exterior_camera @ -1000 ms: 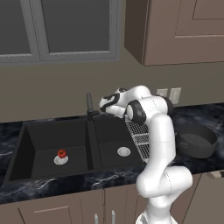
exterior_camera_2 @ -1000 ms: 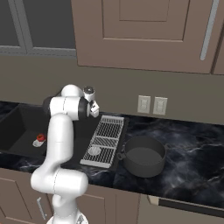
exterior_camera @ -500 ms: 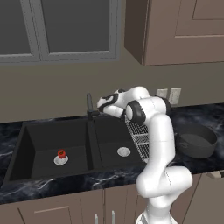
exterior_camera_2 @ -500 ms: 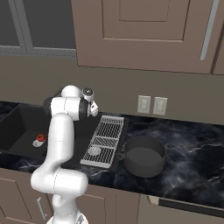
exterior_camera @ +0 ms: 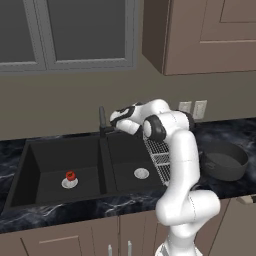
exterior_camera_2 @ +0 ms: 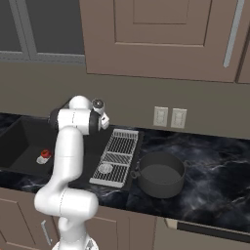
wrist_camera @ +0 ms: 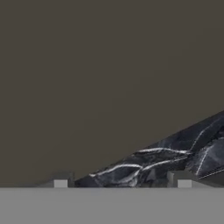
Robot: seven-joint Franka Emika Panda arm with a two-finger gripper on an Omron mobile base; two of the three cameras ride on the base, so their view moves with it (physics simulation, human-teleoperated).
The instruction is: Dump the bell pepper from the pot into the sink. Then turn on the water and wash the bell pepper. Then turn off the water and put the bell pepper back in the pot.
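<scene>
- Bell pepper (exterior_camera: 70,175) sits in the left basin of the sink (exterior_camera: 30,170), right on the round silver drain there, stem end up; from the right base camera it shows as a small red dot (exterior_camera_2: 45,154) at the far left.
- End effector (exterior_camera: 113,120) hovers at the back rim of the sink, just beside the dark faucet (exterior_camera: 102,120) over the centre divider. The pepper lies at about 7 o'clock from it in the left base view, well apart and lower, down in the basin.
- Pepper is rounded, so it has no real long axis; its stem points roughly up.
- Only one arm works here, so nearness between hands does not arise.
- By my reading the pepper is already dumped, and the next move turns on the faucet rather than the pepper, though the hand points at the back wall and counter, with no faucet ahead of it.
- The end effector is released. In the hand view two small tips (wrist_camera: 60,183) rise well apart with nothing between them, facing plain wall and a wedge of the marbled surface (wrist_camera: 175,153).
- Pot (exterior_camera: 223,159) stands empty on the surface at about 4 o'clock from the end effector, beyond the silver wire rack (exterior_camera_2: 117,155).
- No brands, labels or readable writing anywhere; the two wall outlets (exterior_camera_2: 166,117) are blank.
</scene>
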